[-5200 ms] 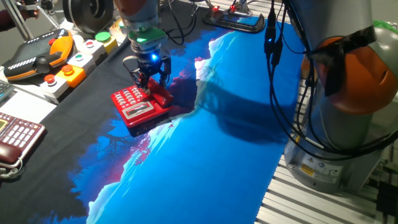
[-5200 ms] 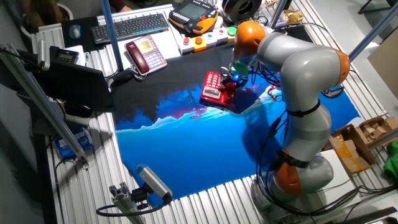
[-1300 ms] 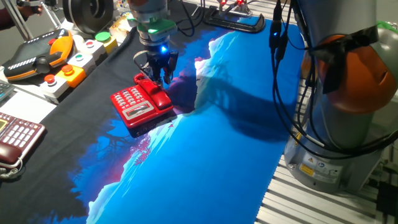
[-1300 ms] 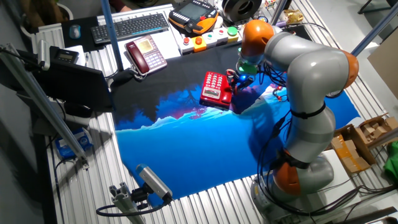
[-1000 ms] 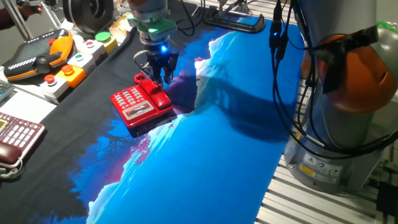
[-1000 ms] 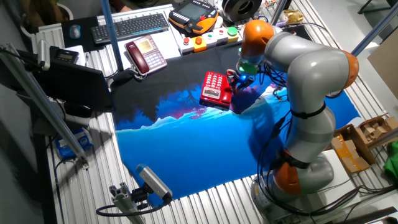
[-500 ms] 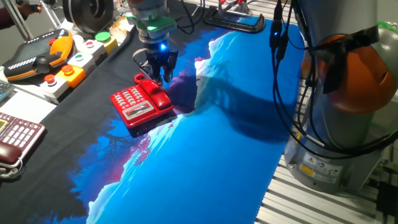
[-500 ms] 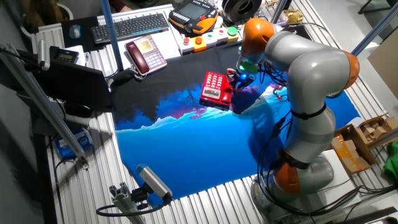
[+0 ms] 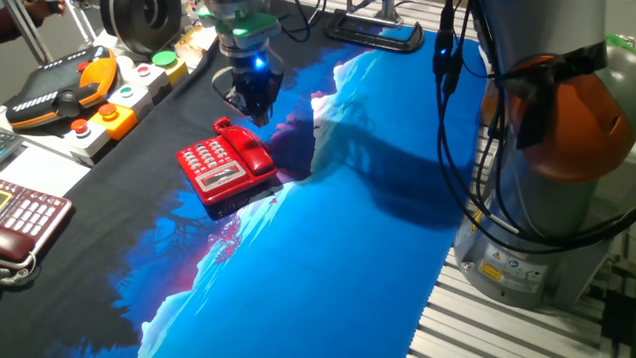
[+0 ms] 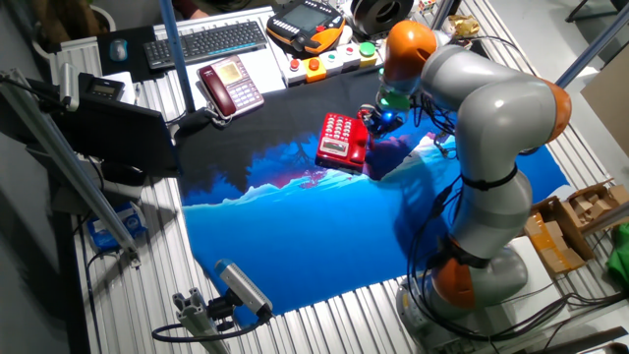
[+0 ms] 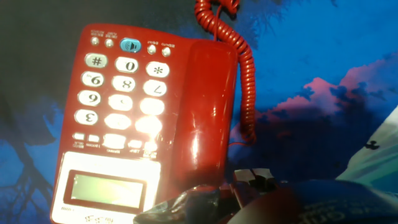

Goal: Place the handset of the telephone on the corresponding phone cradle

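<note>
The bright red telephone (image 9: 211,169) sits on the dark part of the cloth, also seen in the other fixed view (image 10: 338,140) and the hand view (image 11: 118,124). The red handset (image 9: 248,149) lies flat along the phone's cradle side (image 11: 204,112), covering the cradle. Its coiled cord (image 11: 244,74) runs off beside it. My gripper (image 9: 249,105) hangs a little above the far end of the handset, closed and holding nothing; it also shows in the other fixed view (image 10: 379,119).
A dark maroon phone (image 9: 25,224) lies at the left edge, near a keyboard (image 10: 206,41). An orange teach pendant (image 9: 60,85) and a button box (image 9: 119,111) stand behind the phone. The arm's base (image 9: 556,159) is on the right.
My gripper has let go of the handset and risen away from it, moving slightly back. The handset stays on the phone; the phone has not moved.
</note>
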{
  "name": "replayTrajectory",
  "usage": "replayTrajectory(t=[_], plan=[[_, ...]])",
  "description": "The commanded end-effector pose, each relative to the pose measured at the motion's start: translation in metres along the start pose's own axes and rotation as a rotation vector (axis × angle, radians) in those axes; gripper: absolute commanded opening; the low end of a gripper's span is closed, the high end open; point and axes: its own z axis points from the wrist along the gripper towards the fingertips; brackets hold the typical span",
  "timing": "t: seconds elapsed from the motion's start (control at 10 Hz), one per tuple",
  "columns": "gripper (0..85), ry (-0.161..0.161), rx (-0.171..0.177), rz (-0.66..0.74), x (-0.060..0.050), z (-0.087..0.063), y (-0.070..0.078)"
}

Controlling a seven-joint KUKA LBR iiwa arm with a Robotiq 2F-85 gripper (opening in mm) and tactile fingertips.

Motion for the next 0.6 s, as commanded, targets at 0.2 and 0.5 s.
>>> replayTrajectory(t=[0.2, 0.5], plan=[[0.7, -0.01, 0.006, -0.008, 0.004, -0.01, 0.002], [0.7, -0.02, 0.022, -0.029, 0.01, -0.03, 0.006]])
